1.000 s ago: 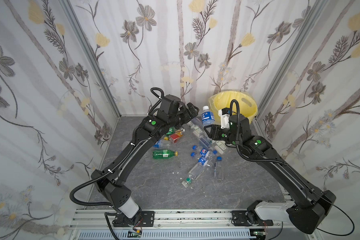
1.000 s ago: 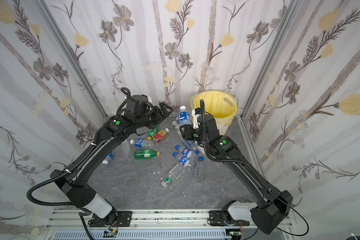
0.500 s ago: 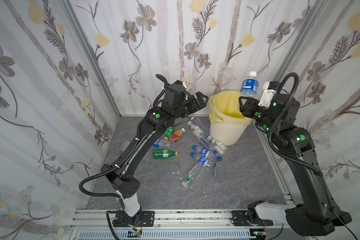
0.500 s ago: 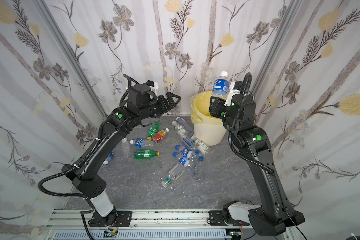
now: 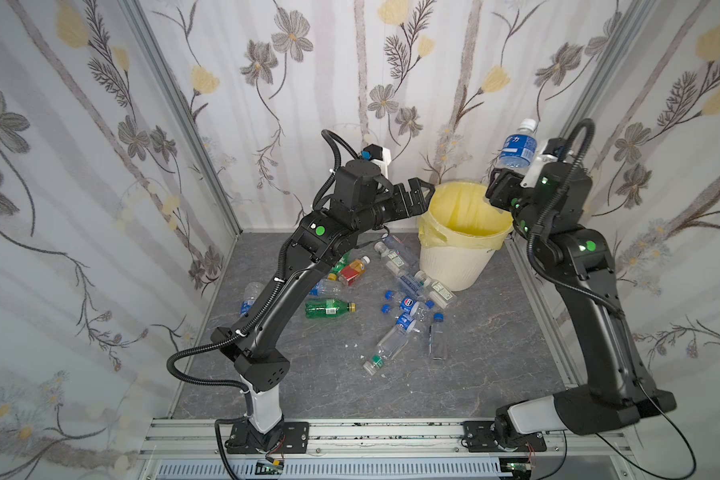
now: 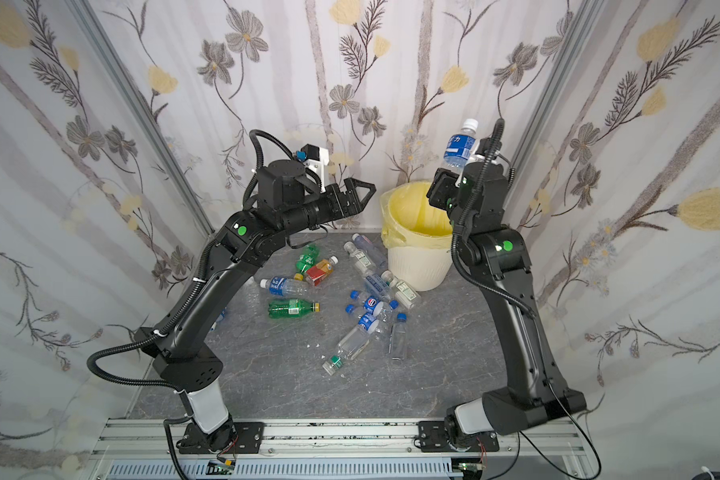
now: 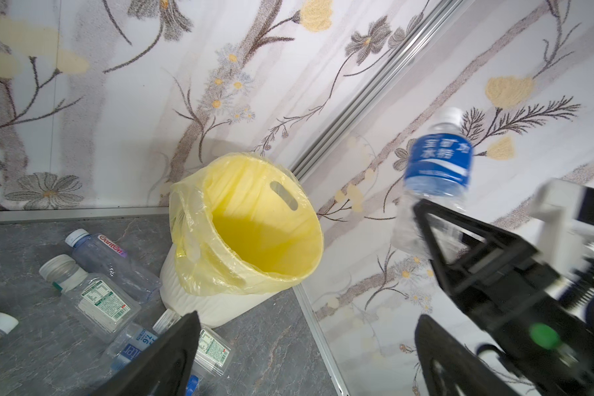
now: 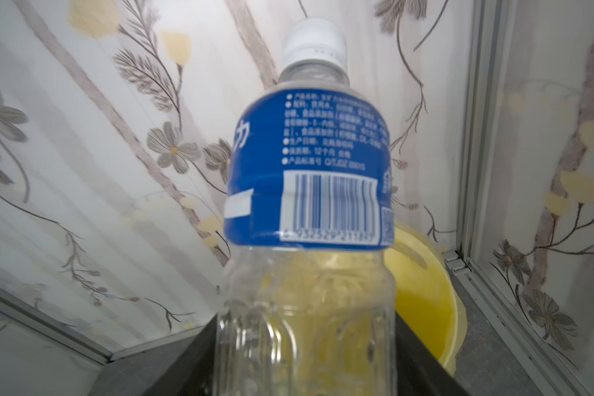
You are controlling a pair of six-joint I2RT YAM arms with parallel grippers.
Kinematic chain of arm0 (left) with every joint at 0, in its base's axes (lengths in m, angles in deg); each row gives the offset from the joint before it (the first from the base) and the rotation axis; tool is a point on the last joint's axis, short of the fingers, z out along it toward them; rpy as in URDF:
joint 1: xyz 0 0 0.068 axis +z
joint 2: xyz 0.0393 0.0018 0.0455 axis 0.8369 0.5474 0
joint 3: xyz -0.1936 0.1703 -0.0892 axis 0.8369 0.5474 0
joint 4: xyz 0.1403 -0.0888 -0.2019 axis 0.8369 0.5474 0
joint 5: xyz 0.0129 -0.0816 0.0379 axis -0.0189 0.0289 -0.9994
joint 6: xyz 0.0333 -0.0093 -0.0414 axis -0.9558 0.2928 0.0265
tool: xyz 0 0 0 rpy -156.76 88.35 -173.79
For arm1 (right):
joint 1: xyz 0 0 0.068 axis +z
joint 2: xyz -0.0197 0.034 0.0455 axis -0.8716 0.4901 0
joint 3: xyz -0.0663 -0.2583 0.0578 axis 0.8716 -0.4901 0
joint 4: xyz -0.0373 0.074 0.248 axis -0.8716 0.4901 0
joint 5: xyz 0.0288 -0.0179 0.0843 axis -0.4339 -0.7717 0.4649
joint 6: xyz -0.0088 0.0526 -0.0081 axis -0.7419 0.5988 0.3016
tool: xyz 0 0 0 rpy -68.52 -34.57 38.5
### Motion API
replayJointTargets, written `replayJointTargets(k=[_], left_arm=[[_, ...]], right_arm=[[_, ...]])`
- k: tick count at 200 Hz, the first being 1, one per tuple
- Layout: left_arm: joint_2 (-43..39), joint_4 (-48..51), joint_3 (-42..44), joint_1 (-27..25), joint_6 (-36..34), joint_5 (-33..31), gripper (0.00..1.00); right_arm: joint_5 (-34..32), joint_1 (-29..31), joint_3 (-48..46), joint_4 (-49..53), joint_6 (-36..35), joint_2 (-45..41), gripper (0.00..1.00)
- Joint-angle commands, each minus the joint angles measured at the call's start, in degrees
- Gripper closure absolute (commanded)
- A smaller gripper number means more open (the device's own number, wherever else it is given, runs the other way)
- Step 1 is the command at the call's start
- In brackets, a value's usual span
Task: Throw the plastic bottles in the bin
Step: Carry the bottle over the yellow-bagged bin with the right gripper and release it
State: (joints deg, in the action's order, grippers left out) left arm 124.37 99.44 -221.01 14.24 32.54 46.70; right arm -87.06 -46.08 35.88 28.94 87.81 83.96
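A grey marbled surface [image 5: 308,374] is enclosed by walls [image 5: 100,166] papered with grey and yellow flowers. A cream-white ribbed bin [image 5: 454,266], lined with a yellow bag [image 5: 462,208], stands upright in the far right corner of the surface.

The right hand [image 5: 506,178] is raised higher than the bin, near its right rim. A clear blue-labelled bottle [image 5: 516,147] with a white cap stands cap up between its two fingers [image 8: 186,370]. In the right wrist view this bottle fills the gap between the fingers, with the bag's yellow showing behind it. The fingers grip the bottle.

The left hand [image 5: 416,197] hangs just beside the bin's left rim, spread wide and holding nothing.

The other bottles [image 5: 391,340] lie loose on the surface, left of the bin and toward the middle. Among them are a green bottle [image 5: 327,308] and an orange-red bottle [image 5: 352,270]. The rest are mostly clear with blue or white caps, and some lie near the bin's base.
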Motion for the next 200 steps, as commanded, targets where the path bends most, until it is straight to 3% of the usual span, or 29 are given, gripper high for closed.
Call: replayJointTargets(k=[1,60,88,149,163,200], left_arm=[[-0.96,-1.3,1.08,0.03,-2.43,-3.36,0.0],[-4.26,-1.33,7.55,0.69,-4.49,-11.3,0.0],[-6.3,-1.29,12.43,2.71,-2.04,-14.04,0.0],[-15.09,-1.43,31.09,13.05,4.38,-12.04,0.0],[-18.4,-1.35,35.95,15.56,6.05,-13.52,0.0],[-25.4,-1.26,48.38,24.99,8.59,-8.62,0.0]], right_arm=[[1.82,-2.08,5.86,7.25,3.52,6.48,0.01],[5.52,-2.19,8.6,8.71,3.07,7.99,0.0],[6.88,-2.09,6.55,9.22,2.98,7.12,0.0],[10.5,2.02,-6.19,3.14,2.44,0.45,0.0],[10.1,4.43,-8.52,2.34,2.25,-0.39,0.0],[9.2,12.91,-14.92,-1.54,0.78,-2.37,0.0]])
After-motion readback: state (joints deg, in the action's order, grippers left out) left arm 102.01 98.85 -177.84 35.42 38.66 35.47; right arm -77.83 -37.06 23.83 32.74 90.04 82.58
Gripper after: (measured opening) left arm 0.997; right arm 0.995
